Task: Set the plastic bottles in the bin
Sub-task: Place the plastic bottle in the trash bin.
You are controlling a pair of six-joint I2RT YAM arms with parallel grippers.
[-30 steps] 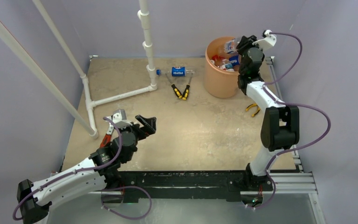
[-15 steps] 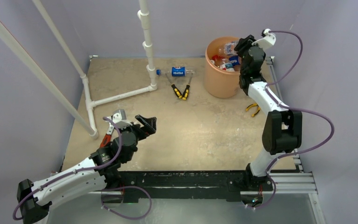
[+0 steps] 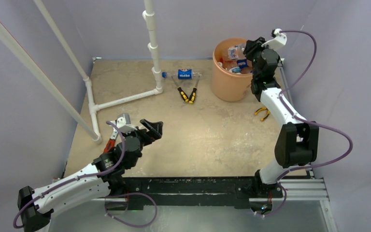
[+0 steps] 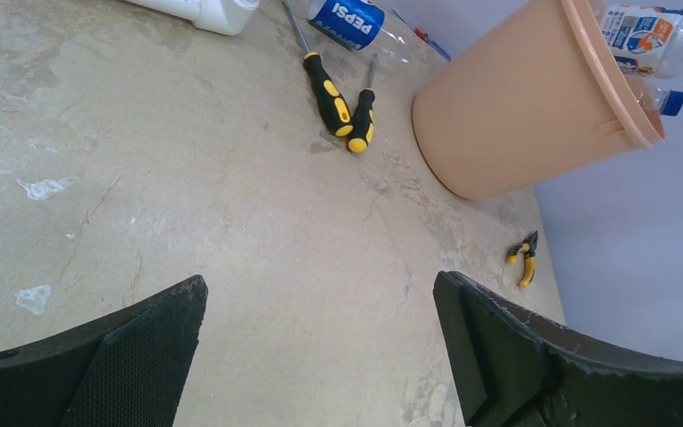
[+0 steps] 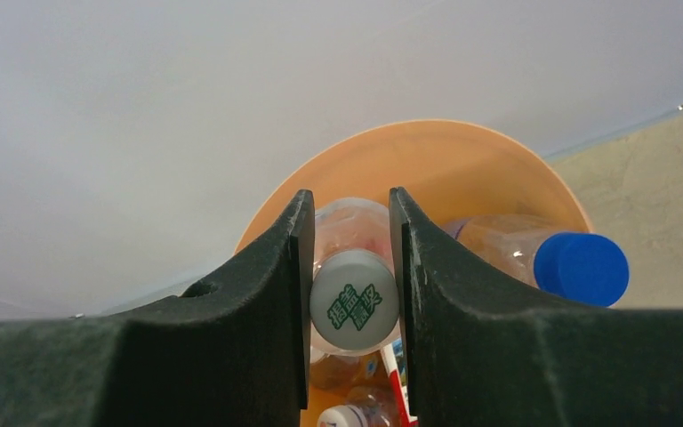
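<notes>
One white-capped clear plastic bottle (image 5: pixel 354 302) sits pinched in your right claw (image 5: pixel 350 209) (above the round orange bin (image 5: pixel 462 156), upper right); left claw (image 4: pixel 318 283) gapes empty.

2 screwdrivers (image 4: pixel 331 96), pliers (image 3: pixel 262 113), white pipes (image 3: pixel 125 99)

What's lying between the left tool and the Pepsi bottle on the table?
Two yellow-and-black screwdrivers, near the Pepsi bottle; otherwise bare table. The left wrist view shows it.

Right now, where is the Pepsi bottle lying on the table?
In the top view, the Pepsi bottle lies near the table's far edge, between the white pipe and the orange bin, just behind two screwdrivers.
</notes>
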